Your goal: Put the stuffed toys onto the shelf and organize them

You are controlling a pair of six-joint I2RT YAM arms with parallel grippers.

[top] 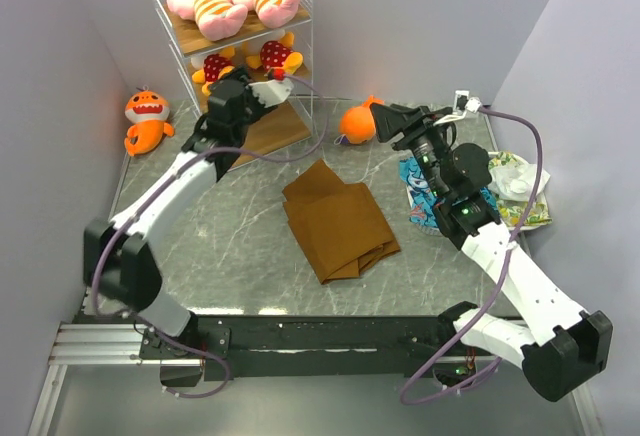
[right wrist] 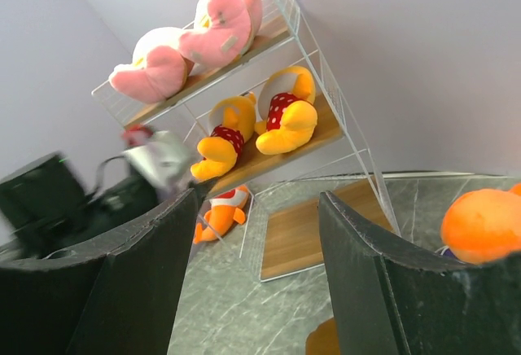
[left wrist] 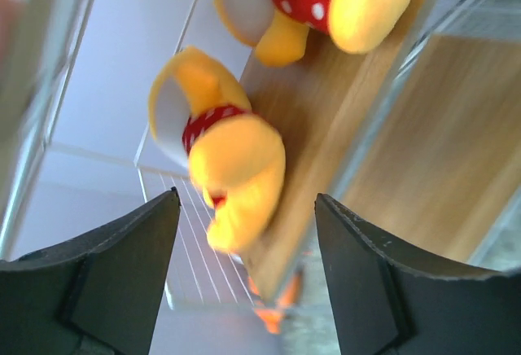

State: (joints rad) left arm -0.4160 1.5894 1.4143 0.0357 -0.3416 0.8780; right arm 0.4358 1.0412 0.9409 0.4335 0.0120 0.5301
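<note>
The white wire shelf (top: 300, 16) holds two pink striped toys (top: 225, 1) on its top board and two yellow toys in red polka dots (top: 245, 61) on the middle board. The bottom board (top: 275, 131) is bare. My left gripper (top: 272, 91) is open and empty at the front of the middle board, just off a yellow toy (left wrist: 232, 159). One orange shark (top: 148, 121) lies on the table left of the shelf. The other orange shark (top: 358, 123) lies right of the shelf. My right gripper (top: 388, 124) is open and empty beside it, and the shark shows at the right edge of the right wrist view (right wrist: 484, 225).
A folded brown cloth (top: 338, 218) lies mid-table. A colourful patterned fabric pile (top: 520, 184) sits at the right under the right arm. Walls close in on the left, back and right. The shelf's wire sides (right wrist: 350, 119) frame each board.
</note>
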